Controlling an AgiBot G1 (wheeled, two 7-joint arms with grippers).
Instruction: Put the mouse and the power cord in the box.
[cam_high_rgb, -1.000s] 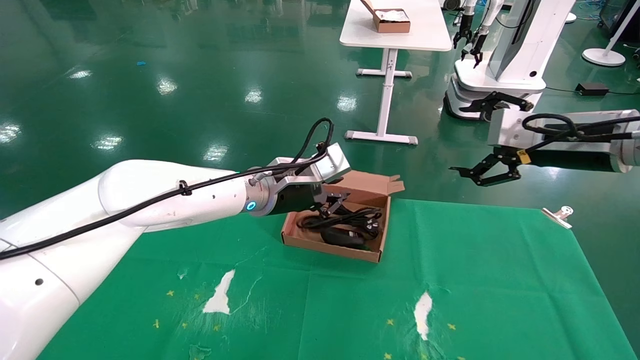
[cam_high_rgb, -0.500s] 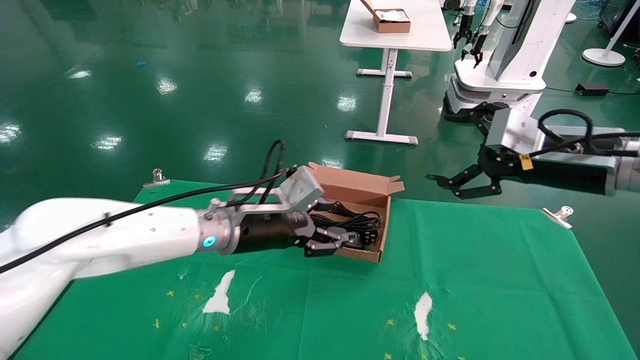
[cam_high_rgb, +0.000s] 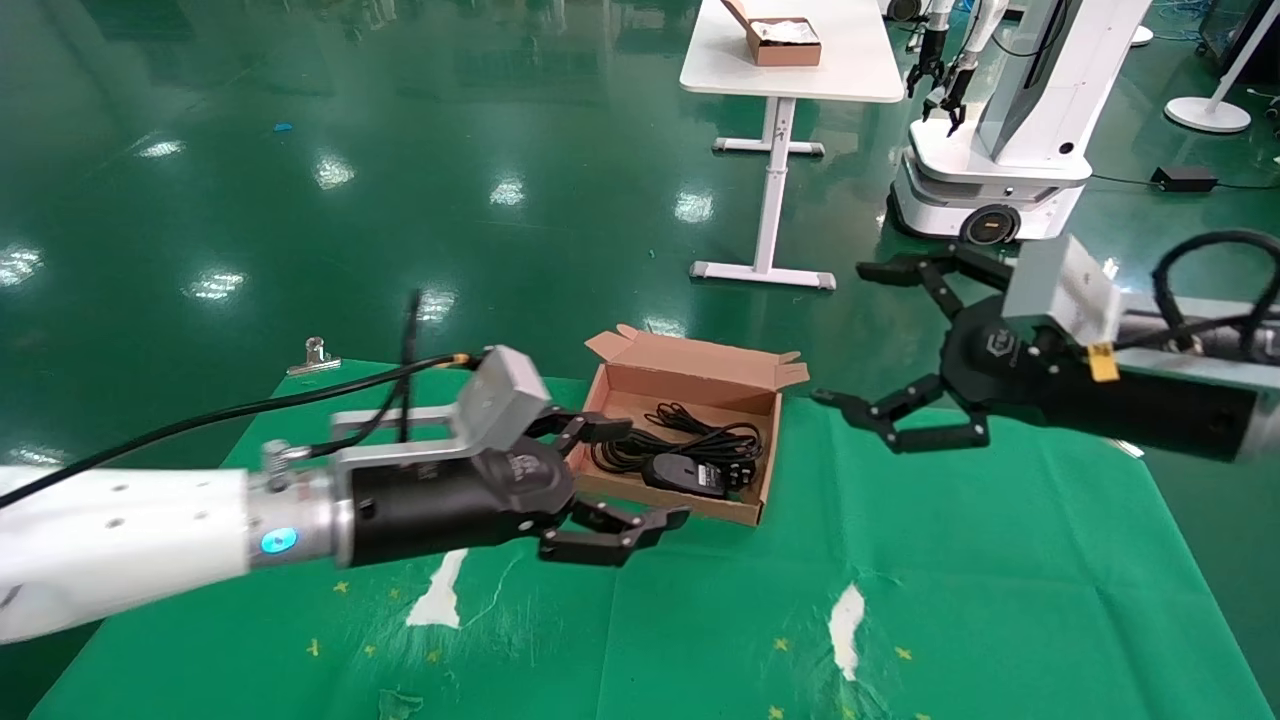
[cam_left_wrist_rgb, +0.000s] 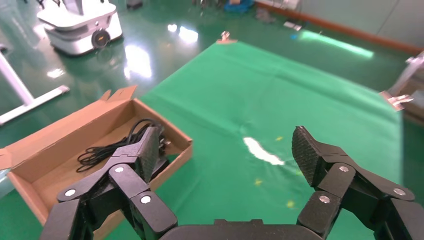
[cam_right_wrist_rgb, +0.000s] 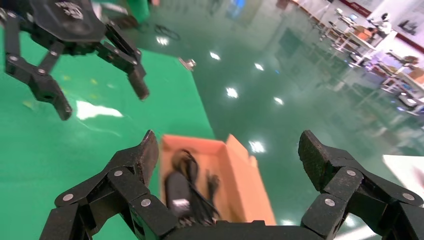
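Box (cam_high_rgb: 754, 392), lid up, on green cloth (cam_high_rgb: 1000, 560), holding mouse (cam_high_rgb: 686, 473) and power cord (cam_high_rgb: 672, 443); left gripper (cam_high_rgb: 630, 480) and right gripper (cam_high_rgb: 860, 340) both spread, empty, flanking; risk: a finger apparently snagging loops, dragging contents out.

Glossy green floor (cam_high_rgb: 300, 150), white table (cam_high_rgb: 790, 60)
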